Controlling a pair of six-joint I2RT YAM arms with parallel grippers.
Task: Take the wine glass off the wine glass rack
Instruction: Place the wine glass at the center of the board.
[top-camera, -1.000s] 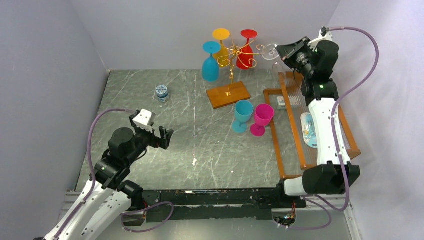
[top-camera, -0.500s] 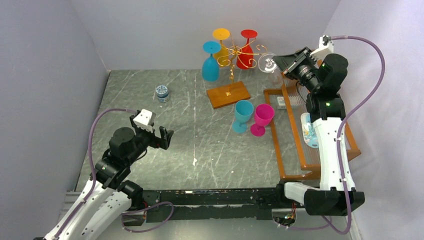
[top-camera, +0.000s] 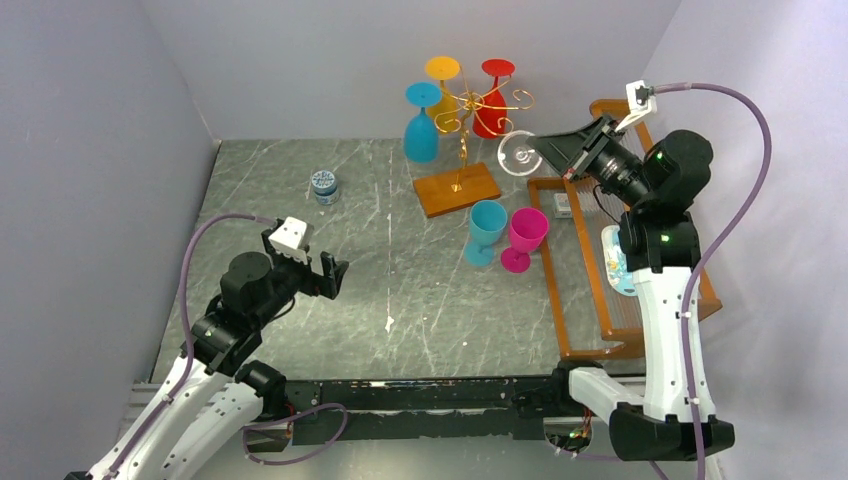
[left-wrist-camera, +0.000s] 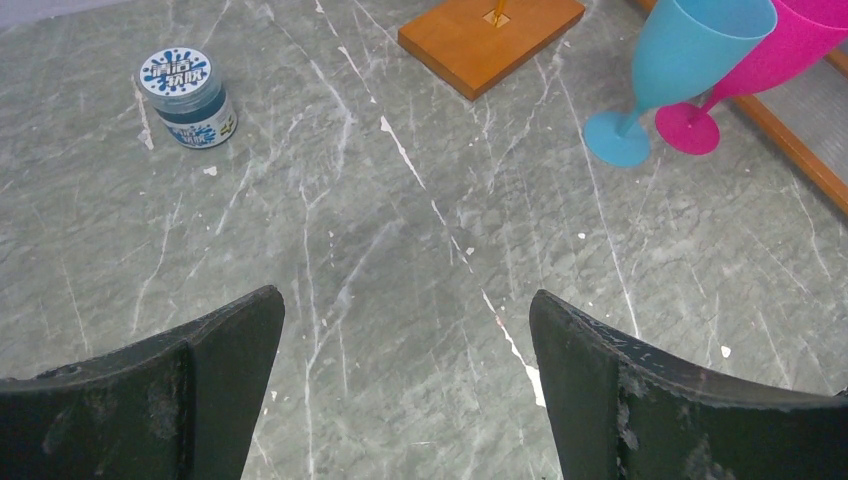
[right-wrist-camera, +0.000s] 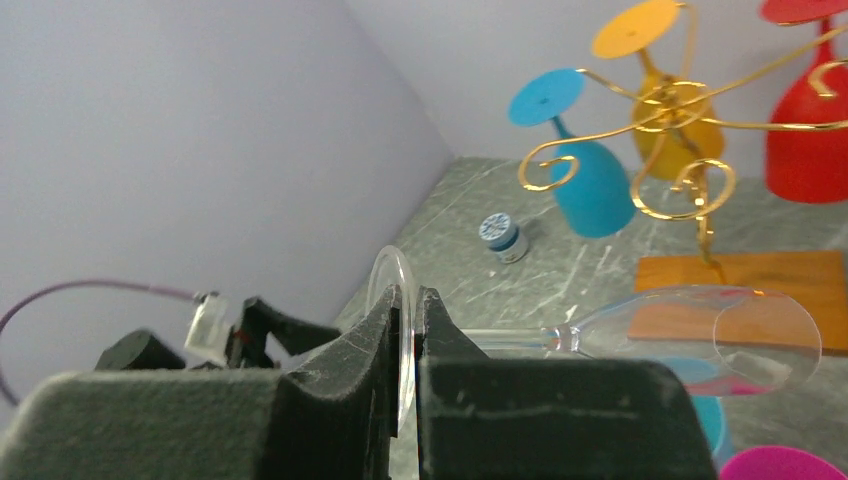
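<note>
My right gripper (top-camera: 558, 152) is shut on the round foot of a clear wine glass (top-camera: 519, 153), held in the air to the right of the gold wire rack (top-camera: 468, 112). In the right wrist view the fingers (right-wrist-camera: 408, 315) pinch the foot and the clear wine glass (right-wrist-camera: 700, 335) lies sideways, bowl to the right. The gold wire rack (right-wrist-camera: 668, 130) stands on its brown wooden base (top-camera: 457, 188) and holds a blue glass (top-camera: 421, 125), a yellow glass (top-camera: 443, 80) and a red glass (top-camera: 493, 100), all upside down. My left gripper (top-camera: 329, 272) is open and empty over the table.
A light blue glass (top-camera: 486, 230) and a pink glass (top-camera: 524, 238) stand upright near the base. An orange wooden frame (top-camera: 590, 260) with clear rods lies at the right. A small blue-lidded jar (top-camera: 323, 185) sits at the back left.
My right gripper has drawn the clear glass away from the rack's right arm, toward the front. The right arm has turned. The left arm has not moved.
</note>
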